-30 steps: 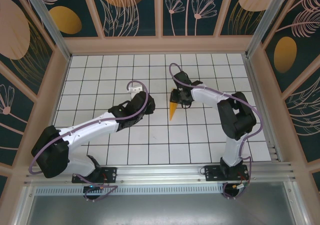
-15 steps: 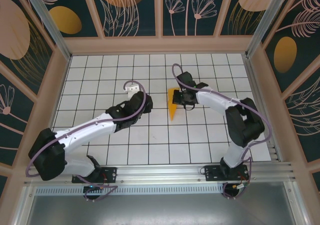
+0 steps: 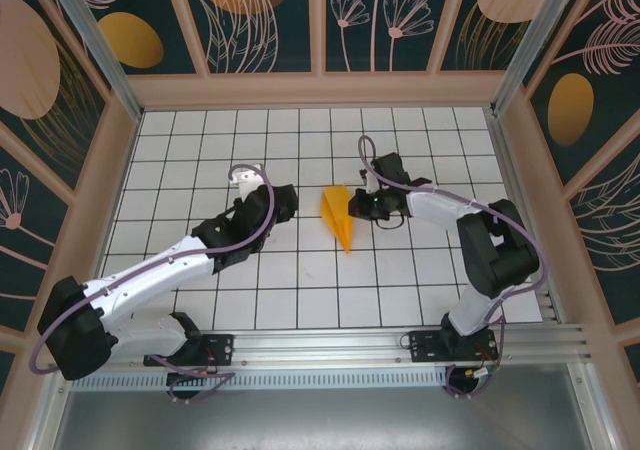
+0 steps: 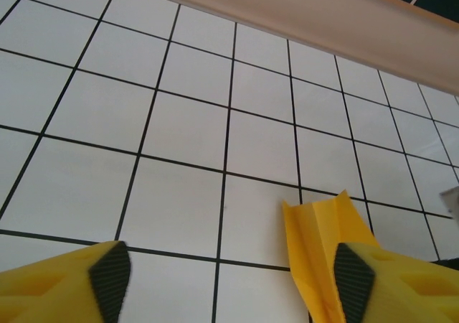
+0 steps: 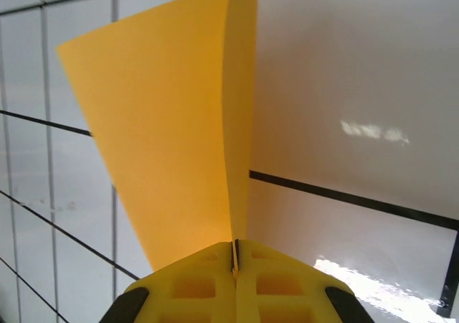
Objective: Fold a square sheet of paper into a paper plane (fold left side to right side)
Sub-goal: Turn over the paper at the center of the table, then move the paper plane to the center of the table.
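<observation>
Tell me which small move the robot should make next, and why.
Probably the right gripper should open and leave the paper plane on the tiled table. The paper is already a pointed dart, the right gripper is shut on its centre ridge, and the left gripper stands open near it, holding nothing.
</observation>
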